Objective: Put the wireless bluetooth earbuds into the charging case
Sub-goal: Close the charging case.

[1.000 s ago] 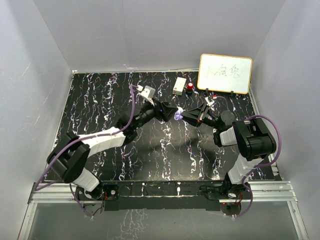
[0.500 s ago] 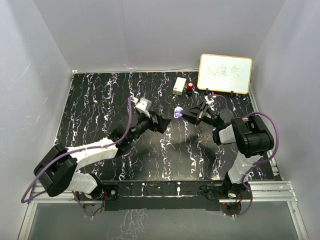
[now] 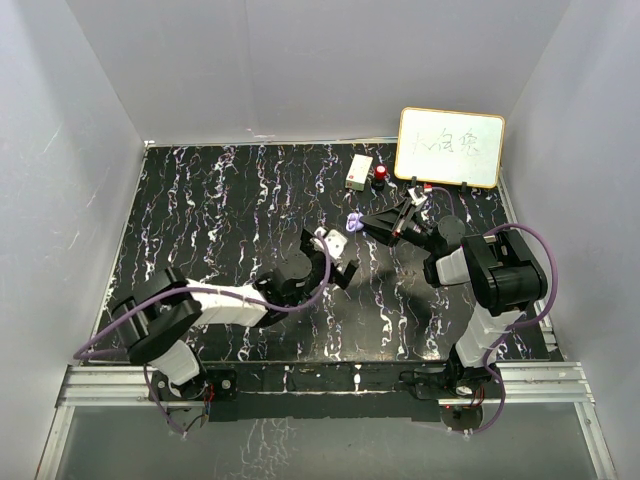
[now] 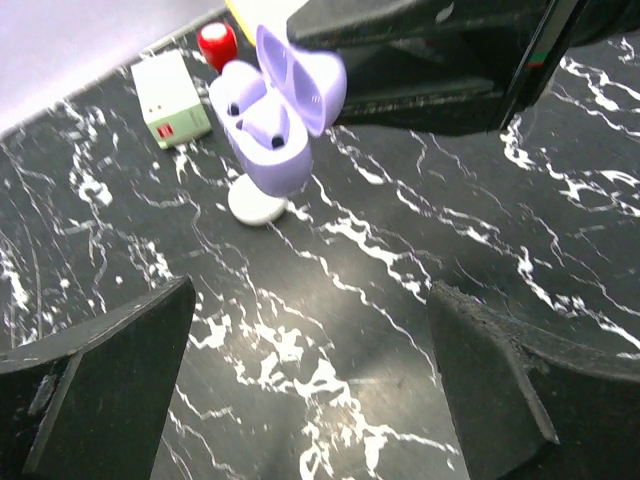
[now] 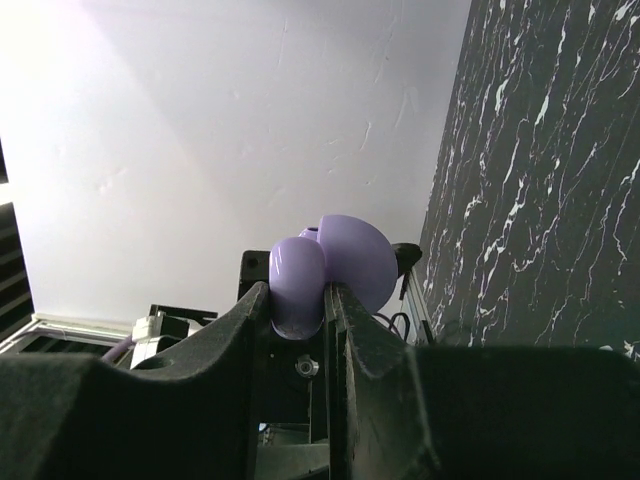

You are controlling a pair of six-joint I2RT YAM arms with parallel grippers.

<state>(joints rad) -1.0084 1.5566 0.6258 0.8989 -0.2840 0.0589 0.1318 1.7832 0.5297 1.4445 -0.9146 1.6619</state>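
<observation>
The right jaws clamp the open lilac plastic charging case (image 4: 268,160) above the black marbled counter (image 4: 400,300). The two tiny lilac earbuds (image 4: 262,125) seem seated inside, but tilting the case could spill them. The left jaws gape wide and empty.

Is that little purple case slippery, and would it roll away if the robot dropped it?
Probably slippery: the purple case looks smooth, glossy and rounded, pinched at its sides by the right gripper. Dropped, it would likely wobble rather than roll far, since its lid stands open.
</observation>
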